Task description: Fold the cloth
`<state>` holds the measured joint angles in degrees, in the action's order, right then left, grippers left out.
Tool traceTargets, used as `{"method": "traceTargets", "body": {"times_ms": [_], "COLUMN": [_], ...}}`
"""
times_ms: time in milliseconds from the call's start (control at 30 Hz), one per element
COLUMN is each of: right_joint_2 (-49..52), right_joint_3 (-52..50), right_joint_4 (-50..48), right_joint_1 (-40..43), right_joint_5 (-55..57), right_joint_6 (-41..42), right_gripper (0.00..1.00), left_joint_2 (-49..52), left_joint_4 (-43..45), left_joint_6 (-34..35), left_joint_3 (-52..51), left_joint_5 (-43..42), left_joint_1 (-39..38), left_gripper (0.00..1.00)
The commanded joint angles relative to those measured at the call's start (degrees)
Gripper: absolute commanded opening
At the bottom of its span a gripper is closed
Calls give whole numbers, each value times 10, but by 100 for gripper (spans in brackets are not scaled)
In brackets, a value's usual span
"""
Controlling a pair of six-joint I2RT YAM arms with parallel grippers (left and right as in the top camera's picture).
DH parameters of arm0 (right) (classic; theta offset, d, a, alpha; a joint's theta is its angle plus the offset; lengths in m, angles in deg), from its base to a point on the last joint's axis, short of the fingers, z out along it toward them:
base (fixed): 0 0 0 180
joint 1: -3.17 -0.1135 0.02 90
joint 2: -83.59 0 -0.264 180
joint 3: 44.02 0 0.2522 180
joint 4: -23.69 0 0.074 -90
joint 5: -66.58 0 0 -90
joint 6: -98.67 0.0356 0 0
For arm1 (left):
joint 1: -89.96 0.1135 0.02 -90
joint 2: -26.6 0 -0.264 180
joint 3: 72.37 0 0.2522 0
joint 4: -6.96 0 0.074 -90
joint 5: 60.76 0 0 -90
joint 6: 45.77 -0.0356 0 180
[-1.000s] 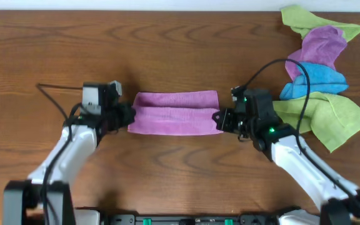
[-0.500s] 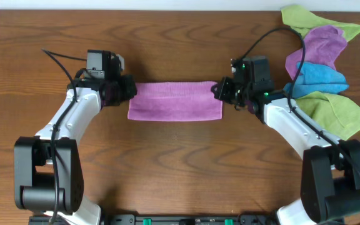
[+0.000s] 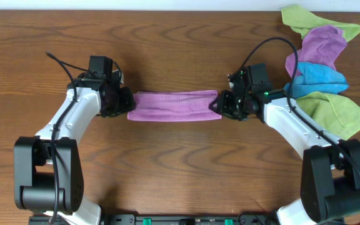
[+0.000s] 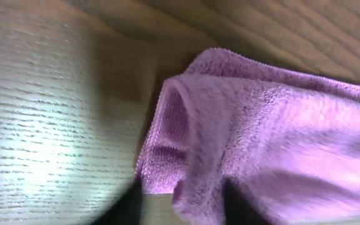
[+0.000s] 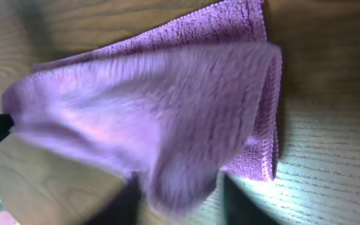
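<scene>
While left gripper (image 3: 125,103), right gripper (image 3: 219,106) release cloth (image 3: 174,105) ends, rag pile (image 3: 320,69) beside right arm (image 3: 292,125).

**Left arm** (image 3: 74,119) and **right arm** (image 3: 292,125): white tubular links joined by black joint housings, each ending in a bulky black base (image 3: 42,181). A thin black cable (image 3: 60,60) runs from each wrist, and the right wrist carries small green lights (image 3: 268,95). The fingers (image 4: 125,206) show only as dark, blurred shapes at the lower edge of both wrist views.
</scene>
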<state>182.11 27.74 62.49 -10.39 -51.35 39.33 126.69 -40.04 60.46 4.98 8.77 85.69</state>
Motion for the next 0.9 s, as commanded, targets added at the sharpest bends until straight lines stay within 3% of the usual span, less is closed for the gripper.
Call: {"method": "traceTargets", "body": {"times_ms": [0,67,100,133,167,200,533,867], "right_joint_2": [3,0,-5,-11,-17,-24,-9,0], "right_joint_3": [6,10,16,22,31,40,57,57], "right_joint_4": [-6,-11,-14,-16,-16,-16,-11,3], "right_joint_1": [3,5,5,5,5,3,-61,-61], "right_joint_5": [4,2,3,5,9,21,199,202], "right_joint_6": [-22,-23,-23,-23,-23,-23,-31,-20], "right_gripper": [86,72,37,2,2,2,2,1], "left_joint_2": [6,4,2,-1,-2,-2,2,77], "left_joint_4": [1,0,0,0,-2,-3,41,71], "left_joint_6": [-9,-27,-45,-59,-73,-83,-85,-64], "left_joint_3": [18,33,45,54,63,69,45,13], "left_joint_5": [7,-14,-34,-47,-47,-30,235,242], "left_joint_1": [2,1,1,0,-3,-7,-100,-116], "left_gripper": [59,59,57,41,16,6,6,6]}}
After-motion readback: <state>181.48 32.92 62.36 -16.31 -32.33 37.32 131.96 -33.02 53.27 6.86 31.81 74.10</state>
